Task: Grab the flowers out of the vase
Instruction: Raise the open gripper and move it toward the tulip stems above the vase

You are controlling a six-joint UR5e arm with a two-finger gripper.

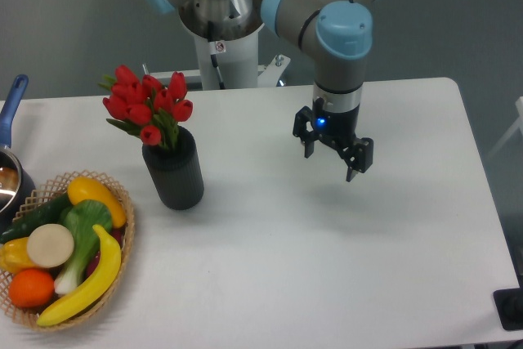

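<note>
Hovering with fingers spread wide and empty: gripper [330,163], well right of the red tulips [147,108] standing upright in the black ribbed vase [174,172].

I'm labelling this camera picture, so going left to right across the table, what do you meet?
Pot with blue handle → woven fruit basket → black vase holding the red flowers → gripper, open above the table.

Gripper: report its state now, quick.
Black two-finger gripper: open, holding nothing, to the right of the red tulips in the black ribbed vase.
</note>
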